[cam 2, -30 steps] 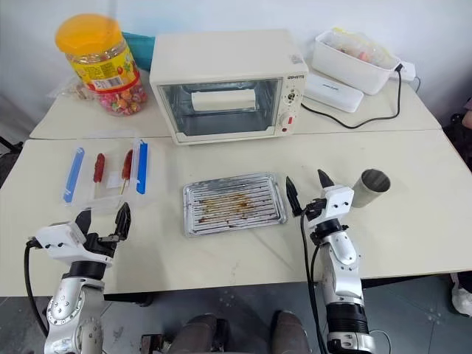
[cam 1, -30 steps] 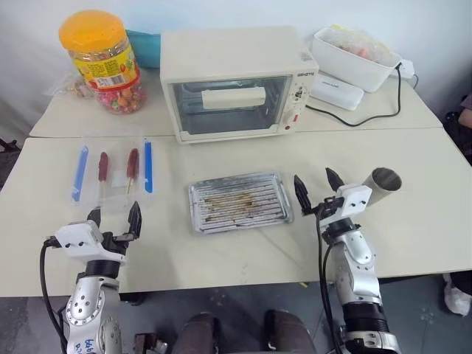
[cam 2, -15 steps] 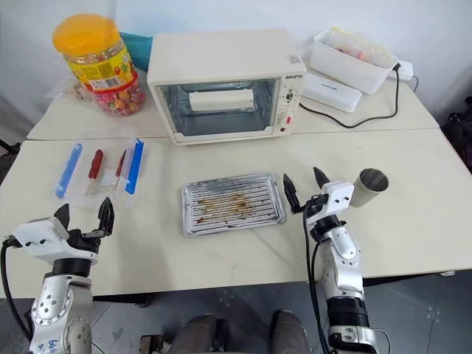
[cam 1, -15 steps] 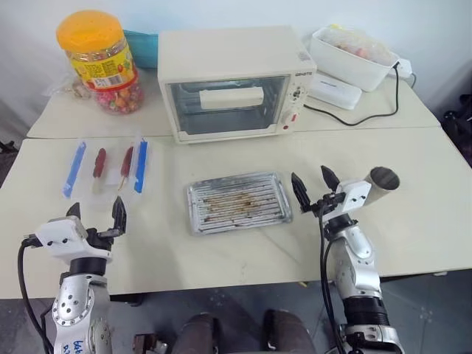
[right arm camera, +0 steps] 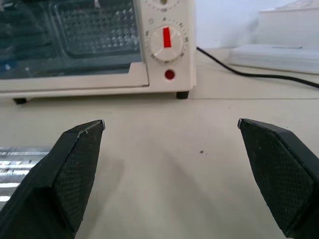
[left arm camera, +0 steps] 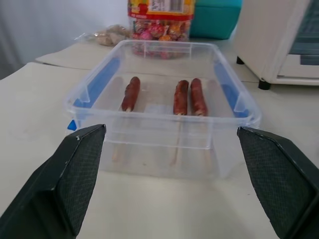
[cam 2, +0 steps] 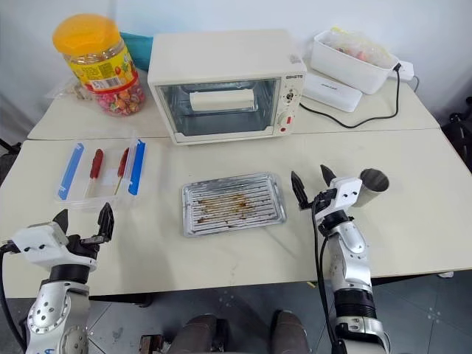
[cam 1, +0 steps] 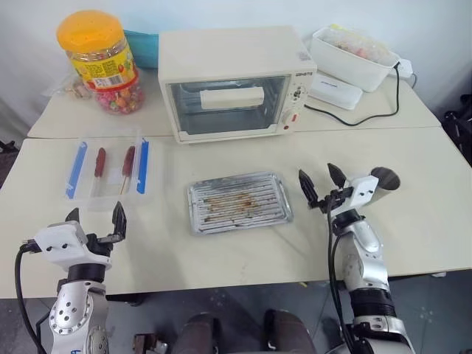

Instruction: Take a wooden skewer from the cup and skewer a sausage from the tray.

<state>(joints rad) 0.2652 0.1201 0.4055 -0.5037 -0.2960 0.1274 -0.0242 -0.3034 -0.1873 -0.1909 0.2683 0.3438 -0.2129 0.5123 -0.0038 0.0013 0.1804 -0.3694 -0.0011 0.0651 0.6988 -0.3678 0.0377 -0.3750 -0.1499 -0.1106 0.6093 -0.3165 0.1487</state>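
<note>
The silver tray [cam 2: 233,203] lies mid-table, its ridged bottom bare apart from brown stains. The grey steel cup [cam 2: 372,181] stands at the right; its inside is hidden, so any wooden skewer in it is out of view. My right gripper [cam 2: 310,177] hovers open between tray and cup, just left of the cup, holding nothing. Three sausages [left arm camera: 179,97] on sticks lie in a clear box with blue clips [cam 2: 99,168] at the left. My left gripper [cam 2: 84,214] is open and holds nothing, on the near side of that box.
A white toaster oven [cam 2: 225,85] stands behind the tray. An orange-lidded candy jar [cam 2: 96,63] is at the back left, a white tub [cam 2: 354,59] and a black cable [cam 2: 346,118] at the back right. The table's front edge runs just below both grippers.
My right gripper has shifted right, closer to the cup. My left gripper moved left a second ago and has since held still. Both stay open.
</note>
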